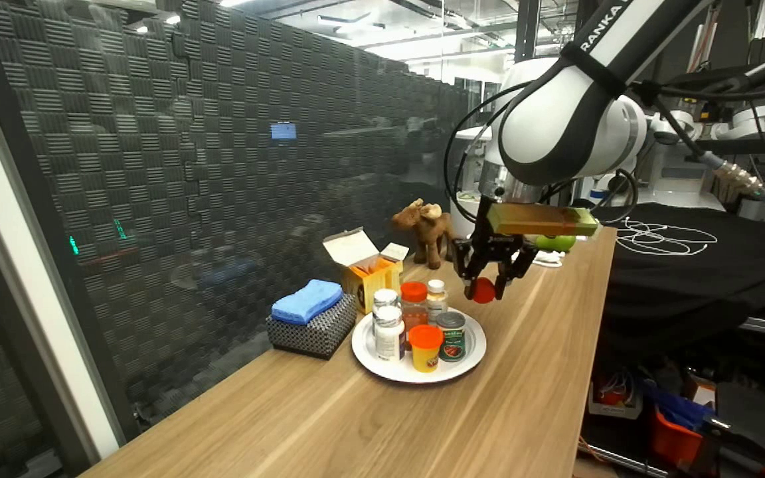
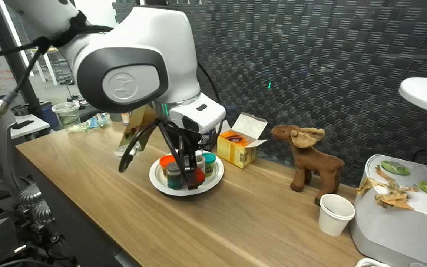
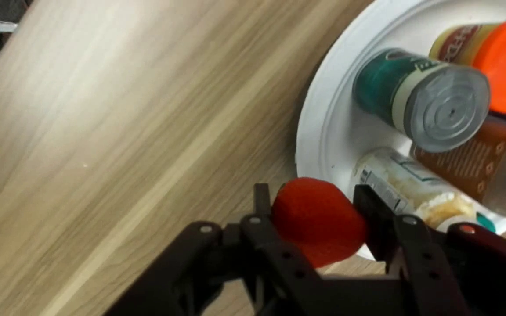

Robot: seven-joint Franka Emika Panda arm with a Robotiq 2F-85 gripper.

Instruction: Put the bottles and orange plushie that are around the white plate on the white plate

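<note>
Plushie (image 3: 319, 224) is in the gripper (image 1: 485, 290), pinched between the fingers (image 3: 262, 199), one each side, its bottom about level with the tips; colour reads more red than orange here. Held up off the table (image 1: 542, 372), near the rim of the plate (image 3: 312, 140): wrist view has it overlapping the rim, while in an exterior view it shows just beside it, past the white-capped bottle (image 1: 436, 302). Can't tell if it's actually over the plate. Arm (image 1: 572, 126) comes in from the upper right in that same view, slanting down, then bends at the wrist so the gripper points straight down, close to vertical. In an exterior view the wrist (image 2: 198, 111) shows above the plate, and the gripper hides part of what stands there. On the plate, upright: a white bottle (image 1: 390, 338), the red-capped jar (image 1: 414, 309), the teal-topped tub (image 2: 209, 164) and the white-capped bottle, the last one nearest the plushie in the wrist view.
</note>
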